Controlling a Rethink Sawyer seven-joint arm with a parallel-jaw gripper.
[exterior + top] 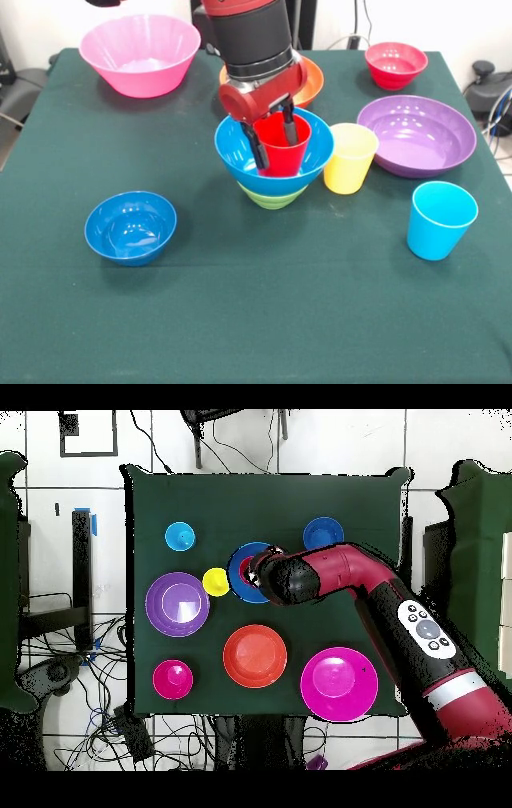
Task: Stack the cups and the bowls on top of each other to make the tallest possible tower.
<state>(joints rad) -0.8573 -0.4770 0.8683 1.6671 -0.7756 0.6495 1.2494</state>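
My tower (274, 164) at mid-table has three pieces so far, the large blue bowl (240, 152) nested on the green bowl (272, 197), my gripper (276, 142) open astride the red cup's (280, 148) rim inside it, while the small blue bowl (130, 226), sky-blue cup (439, 219) and yellow cup (349, 158) wait unstacked

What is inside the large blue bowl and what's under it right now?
Inside the large blue bowl stands the red cup, upright, with the gripper and its fingers straddling the cup's wall. Under it sits the green bowl; only its outer side shows. The blue bowl's floor is hidden.
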